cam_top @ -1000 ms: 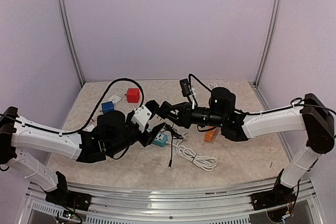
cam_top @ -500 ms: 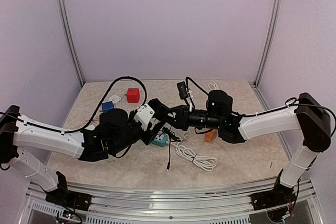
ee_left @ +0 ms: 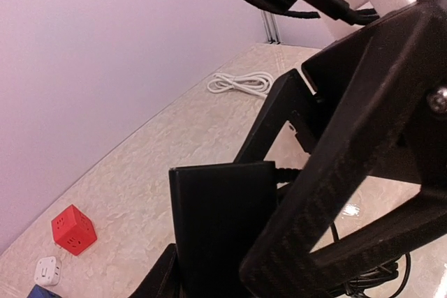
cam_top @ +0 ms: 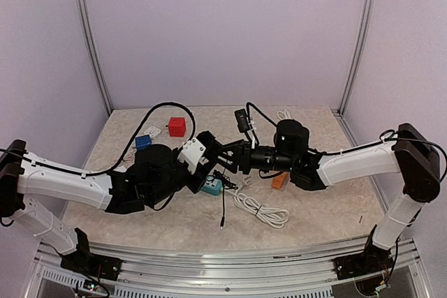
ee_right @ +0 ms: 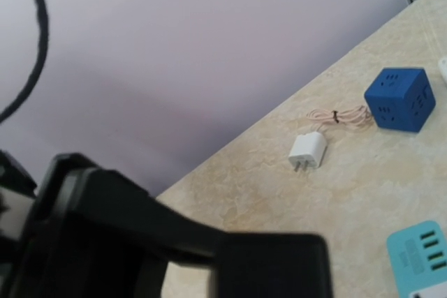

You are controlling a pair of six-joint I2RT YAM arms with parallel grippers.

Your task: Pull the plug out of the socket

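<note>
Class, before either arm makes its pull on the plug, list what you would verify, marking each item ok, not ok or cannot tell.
1. The teal socket is located, lying between the two arms: ok.
2. The plug is seated in it: cannot tell, the arms hide it.
3. The left end effector is bracing the socket: cannot tell.
4. The right end effector is closed on the plug: cannot tell.
5. The black cable lies apart from the white cable: ok.

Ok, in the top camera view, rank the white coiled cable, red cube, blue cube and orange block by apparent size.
1. white coiled cable
2. red cube
3. blue cube and orange block look about alike, so unranked.
</note>
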